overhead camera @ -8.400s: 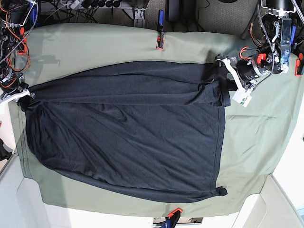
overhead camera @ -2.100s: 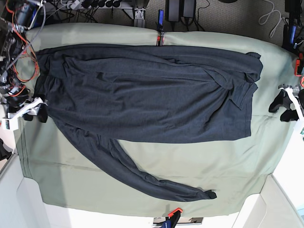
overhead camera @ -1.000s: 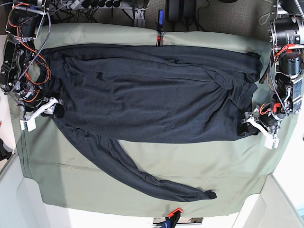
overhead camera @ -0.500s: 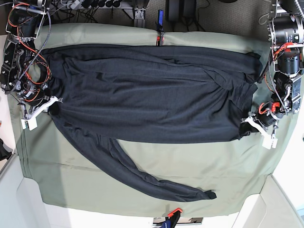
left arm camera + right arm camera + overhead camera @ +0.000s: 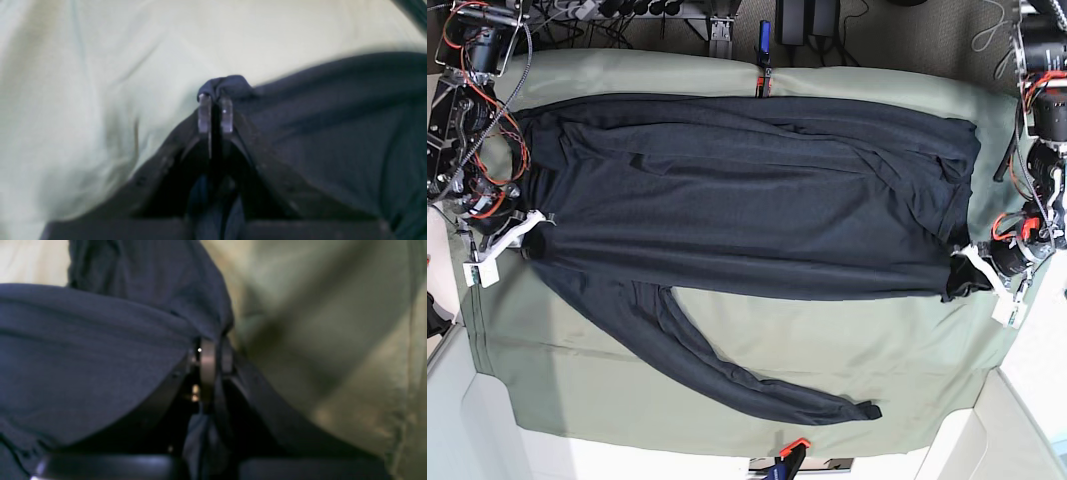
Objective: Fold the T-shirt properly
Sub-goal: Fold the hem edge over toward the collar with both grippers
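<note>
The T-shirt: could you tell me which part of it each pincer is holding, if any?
Both are shut on the T-shirt: the left pincer pinches a bunched corner, the right pincer an edge fold at the opposite end.

Both arms have drawn apart since half a second ago, the left gripper (image 5: pixel 972 275) and right gripper (image 5: pixel 527 240) stretching the dark navy knit T-shirt (image 5: pixel 747 200) wider and flatter

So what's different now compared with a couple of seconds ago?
Both grippers have come in and clamped the T-shirt: the left gripper at its lower corner on the base view's right, the right gripper at the opposite edge. They have since pulled outward, drawing the folded edge straighter. The trailing strip of fabric and the sage-green cloth have not shifted.
</note>
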### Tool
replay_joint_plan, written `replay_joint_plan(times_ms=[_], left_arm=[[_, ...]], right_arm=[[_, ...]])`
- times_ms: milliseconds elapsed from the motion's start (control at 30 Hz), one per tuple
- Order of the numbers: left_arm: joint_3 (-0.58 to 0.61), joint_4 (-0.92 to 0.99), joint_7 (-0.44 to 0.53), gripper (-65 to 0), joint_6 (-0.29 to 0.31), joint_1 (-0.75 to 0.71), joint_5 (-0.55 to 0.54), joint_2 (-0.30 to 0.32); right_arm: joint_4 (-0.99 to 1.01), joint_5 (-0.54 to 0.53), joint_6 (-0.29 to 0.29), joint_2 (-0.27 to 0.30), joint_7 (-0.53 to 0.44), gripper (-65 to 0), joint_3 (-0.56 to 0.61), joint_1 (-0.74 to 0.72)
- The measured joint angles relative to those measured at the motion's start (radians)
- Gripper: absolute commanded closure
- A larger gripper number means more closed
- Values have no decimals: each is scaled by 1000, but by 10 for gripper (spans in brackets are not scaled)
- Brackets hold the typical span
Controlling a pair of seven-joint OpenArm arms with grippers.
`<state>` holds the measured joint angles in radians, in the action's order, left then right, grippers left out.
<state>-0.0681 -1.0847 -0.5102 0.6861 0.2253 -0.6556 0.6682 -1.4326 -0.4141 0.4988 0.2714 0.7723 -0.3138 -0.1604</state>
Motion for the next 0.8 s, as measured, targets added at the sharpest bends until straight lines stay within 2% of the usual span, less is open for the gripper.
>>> replay_joint_plan(times_ms=[133,200,333,567,733,767,800], left_arm=[[-1,-238,-14,0,2,-137,-6,54],[-4,-357,-52,0,7,-203,-14,78],[-82,-506,-141,0,10,-331,-19,80],[-268,-545,-140,0,12,-470,-63,83],[-278,-545,-146,0,11,-523,-85,73],[-279,-545,-148,0,11,-527,-85,66],[-279,-545,-150,0,11,-527,-84,56]], right_arm=[[-86,1,0,-1,11,0,-2,73],[-133,3,0,-1,14,0,-9,116],[-233,-2,2,-1,12,0,-54,210],[-311,-33,23,0,10,0,-161,333],[-312,-95,29,-1,14,0,-189,382],[-312,-95,29,-3,15,-5,-189,382],[-312,-95,29,-3,18,-58,-189,382]])
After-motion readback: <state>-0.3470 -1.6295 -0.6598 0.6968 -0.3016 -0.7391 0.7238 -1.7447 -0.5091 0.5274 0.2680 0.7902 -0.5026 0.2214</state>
